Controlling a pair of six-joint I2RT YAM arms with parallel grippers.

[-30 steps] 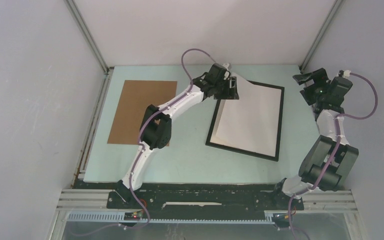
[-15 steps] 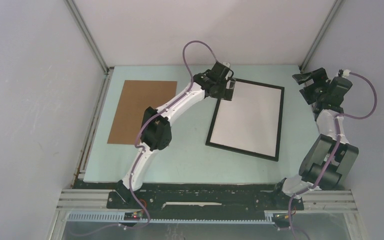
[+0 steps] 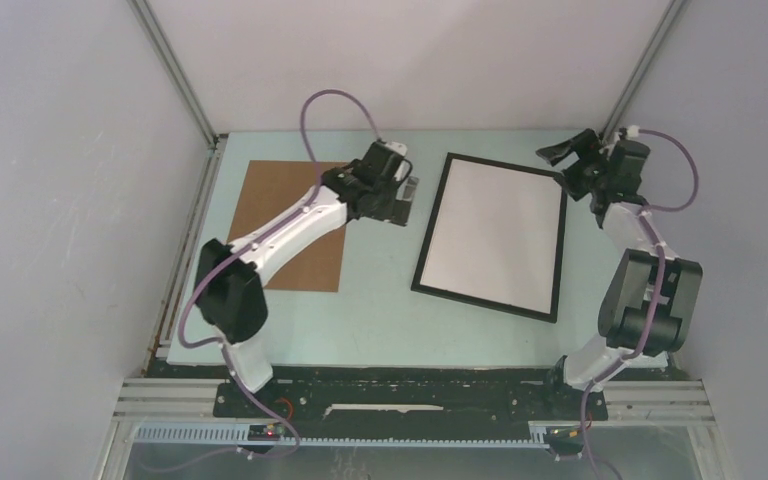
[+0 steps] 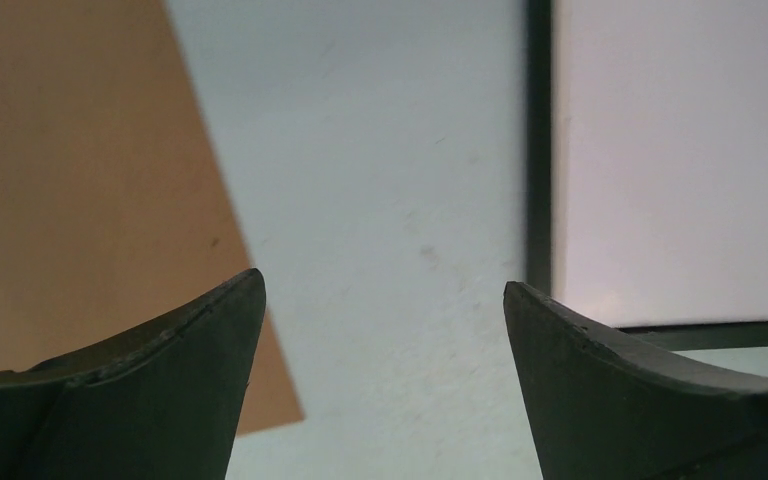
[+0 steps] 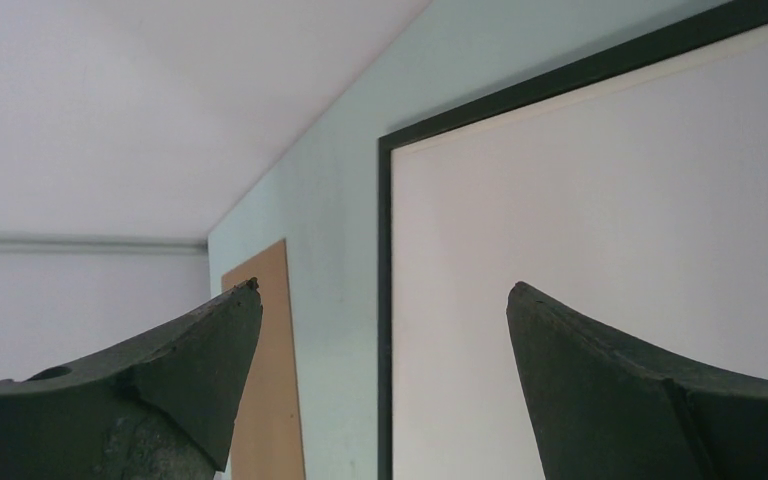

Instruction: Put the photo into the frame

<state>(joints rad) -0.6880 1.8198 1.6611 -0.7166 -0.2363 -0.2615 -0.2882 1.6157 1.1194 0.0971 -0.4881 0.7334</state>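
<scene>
Just let go by the left hand (image 3: pixel 403 192), now spread empty and drawn back toward the matte brown cardboard (image 3: pixel 265 185): a smooth white sheet (image 3: pixel 495 230) lying flat inside the thin black frame (image 3: pixel 485 303) on the table (image 3: pixel 380 320). Probably the photo face down, hence seated, though no print visible. Right hand (image 3: pixel 563 156) likewise agape near the frame's far corner.

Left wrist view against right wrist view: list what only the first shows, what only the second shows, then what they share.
Only left wrist: the open left hand, empty, looking down on the bare strip of table between board and frame. Only right wrist: the open right hand, empty, and the white back wall beyond the table. Both: the black frame, the white sheet lying in it, the brown board and the table.
</scene>
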